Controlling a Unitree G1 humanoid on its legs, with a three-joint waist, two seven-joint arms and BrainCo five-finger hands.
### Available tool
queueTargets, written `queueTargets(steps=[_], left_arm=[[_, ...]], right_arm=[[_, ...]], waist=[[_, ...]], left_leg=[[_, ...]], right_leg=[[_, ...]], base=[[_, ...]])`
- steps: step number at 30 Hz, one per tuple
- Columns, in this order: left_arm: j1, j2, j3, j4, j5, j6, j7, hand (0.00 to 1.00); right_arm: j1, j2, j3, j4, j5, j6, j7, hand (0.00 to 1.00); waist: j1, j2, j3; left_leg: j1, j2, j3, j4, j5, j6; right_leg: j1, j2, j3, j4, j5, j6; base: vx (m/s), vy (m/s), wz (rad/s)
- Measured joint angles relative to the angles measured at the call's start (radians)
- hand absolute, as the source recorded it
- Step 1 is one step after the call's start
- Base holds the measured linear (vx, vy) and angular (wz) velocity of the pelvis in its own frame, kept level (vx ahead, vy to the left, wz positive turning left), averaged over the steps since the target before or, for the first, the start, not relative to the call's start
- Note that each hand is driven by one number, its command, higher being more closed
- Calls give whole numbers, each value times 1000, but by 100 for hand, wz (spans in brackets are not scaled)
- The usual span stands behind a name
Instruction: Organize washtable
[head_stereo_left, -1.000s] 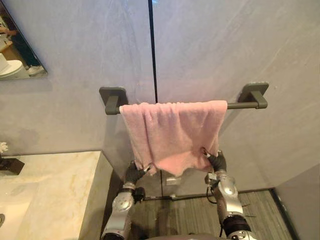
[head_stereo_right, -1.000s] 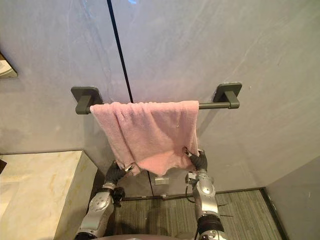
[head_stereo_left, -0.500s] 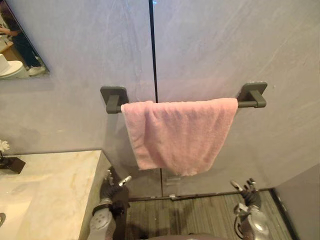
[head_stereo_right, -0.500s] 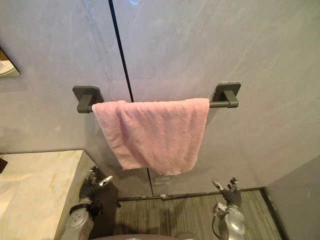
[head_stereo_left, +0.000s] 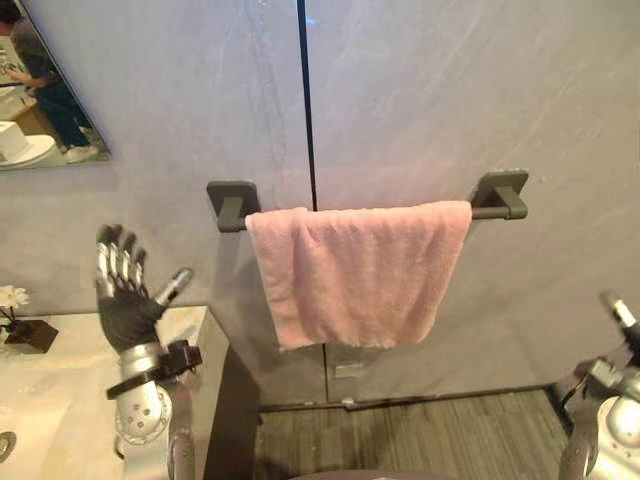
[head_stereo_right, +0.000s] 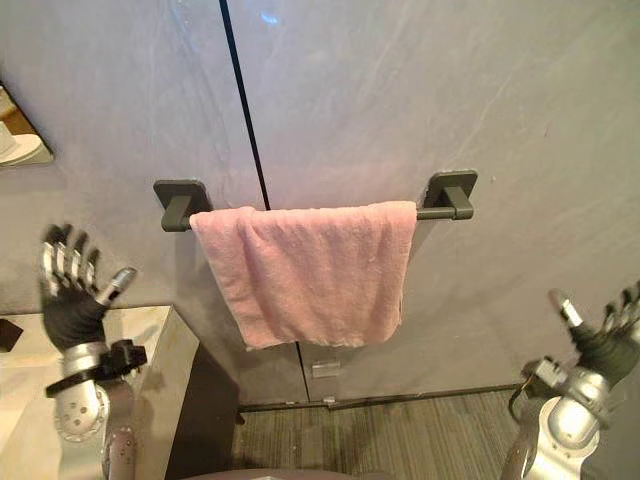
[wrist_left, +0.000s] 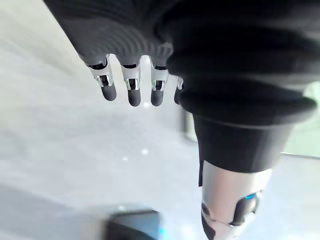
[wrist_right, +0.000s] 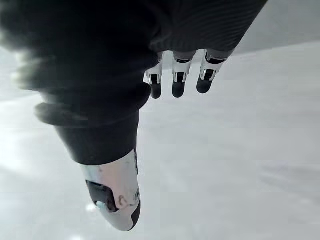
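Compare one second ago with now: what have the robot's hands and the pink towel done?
Both hands released the pink towel at its lower corners. The left hand rose out to the left, above the counter; the right hand rose and drew off to the right. Both are open. The towel still hangs over the bar.

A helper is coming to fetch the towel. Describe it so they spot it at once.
On the grey wall, right of the marble counter, a dark bar spans two brackets. Over it hangs the pink towel, the one soft, coloured thing among hard grey and dark fittings.
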Motion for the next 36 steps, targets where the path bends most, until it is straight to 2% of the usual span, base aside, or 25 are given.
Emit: queueTargets(steps=[2,4,5,7,8,9,10,12,17,18,20,23,27,32,36], left_arm=[[-16,41,-36,-69,-21,-30,-8,0],[-56,107,-112,-128,-71,-62,-45,0],[-67,118,-127,-134,-84,-65,-56,0],[-109,161,-233,-132,-133,-78,-96,0],[-117,173,-268,-129,-157,-77,-109,0],[-135,209,-361,-124,-203,-76,-146,0],[-146,225,-404,-116,-215,-74,-165,0],[-201,283,-533,-48,-266,-64,-234,0],[-234,348,-665,107,-296,-21,-314,0],[-234,367,-694,141,-304,-8,-331,0],[-234,383,-722,179,-305,8,-338,0],[-234,391,-738,258,-303,29,-349,0],[-233,385,-745,349,-235,66,-355,0],[-233,301,-741,505,-83,93,-341,0],[-234,228,-725,635,52,102,-293,0]], right_arm=[[-34,-34,57,-107,4,-41,20,0],[-92,-108,171,-215,15,-86,67,0],[-108,-123,195,-227,28,-95,85,0],[-185,-182,358,-241,92,-130,142,0],[-202,-196,404,-241,116,-131,158,0],[-243,-236,516,-240,168,-129,206,0],[-258,-253,562,-240,184,-127,228,0],[-310,-326,742,-238,252,-123,322,0],[-354,-458,929,-185,370,-79,444,0],[-353,-500,974,-149,392,-55,473,0],[-350,-531,1021,-104,407,-32,499,0],[-338,-547,1056,-33,417,-6,523,0],[-297,-543,1086,48,386,15,526,0],[-250,-449,1085,202,241,29,518,0],[-221,-360,1064,320,135,43,490,0]], waist=[[0,3,-7],[3,2,-21],[3,1,-23],[4,-5,-31],[5,-6,-32],[6,-8,-34],[8,-9,-36],[15,-9,-39],[30,-8,-40],[32,-7,-40],[33,-7,-39],[33,-5,-39],[35,-4,-36],[32,2,-24],[32,-5,-13]], left_leg=[[1,-1,1,0,0,0],[4,-2,4,0,0,0],[5,-2,4,0,0,0],[7,-2,6,0,1,0],[8,-3,6,0,1,0],[10,-3,9,-1,1,0],[10,-3,9,-1,1,0],[11,-4,9,-1,1,1],[11,-5,9,-2,2,1],[10,-5,9,-6,2,1],[9,-5,9,-6,2,1],[8,-5,9,-6,2,1],[1,-5,7,-6,6,1],[-5,-4,6,-7,7,1],[-13,-2,-3,-7,8,1]], right_leg=[[-1,0,1,1,0,0],[-1,1,4,4,0,0],[-1,1,4,5,0,0],[0,1,6,9,0,0],[0,1,7,10,0,0],[0,1,11,11,0,1],[0,1,11,11,0,1],[0,0,12,13,0,1],[-1,0,13,15,0,1],[-2,0,13,15,0,1],[-3,0,13,14,0,1],[-4,1,13,14,0,1],[-6,1,12,17,0,1],[-20,0,15,23,-2,-1],[-21,-1,13,18,-2,-1]], base=[[-33,-9,-3],[-16,-5,-1],[-34,-13,-2],[-18,-6,-1],[-41,-9,-4],[-41,-8,-4],[-45,-10,-3],[-15,-4,0],[0,0,0],[0,0,0],[0,0,0],[0,0,0],[0,0,0],[0,0,0],[-18,-14,6]])
